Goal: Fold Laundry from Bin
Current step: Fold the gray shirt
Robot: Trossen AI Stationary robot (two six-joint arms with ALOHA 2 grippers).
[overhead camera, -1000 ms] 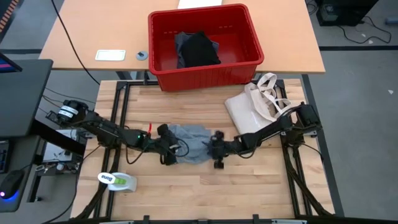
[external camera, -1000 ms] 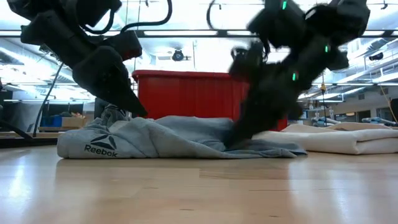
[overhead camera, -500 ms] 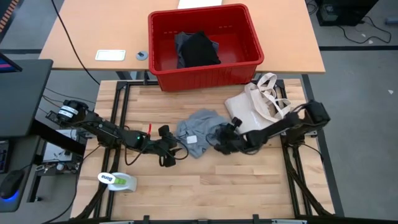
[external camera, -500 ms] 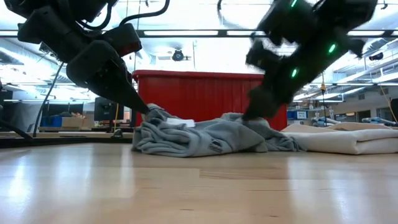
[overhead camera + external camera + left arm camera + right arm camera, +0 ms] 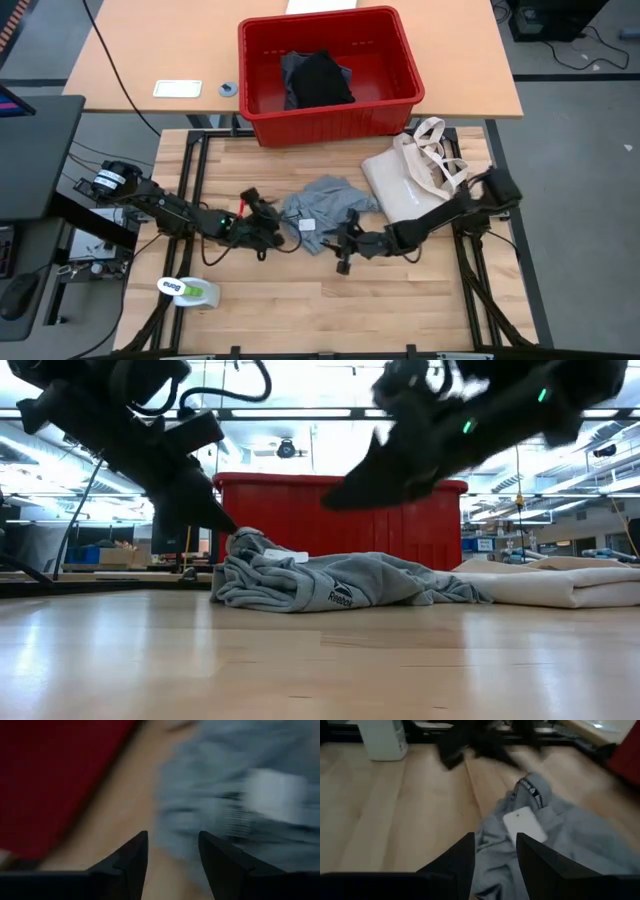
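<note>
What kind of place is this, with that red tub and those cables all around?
Probably a robotics lab or workshop. Two dark arms work at a wooden table on a metal frame, a red bin of clothes stands behind it, and the low view shows strip-lit ceilings and workbenches beyond.

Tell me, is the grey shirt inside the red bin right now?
No. In the high view the grey shirt lies crumpled on the wooden table in front of the bin, which holds only dark clothes.

Two dark, slender jointed arms — small green lights glowing near the wrists, black cables looped alongside, tapered black fingers (image 5: 131, 862).
</note>
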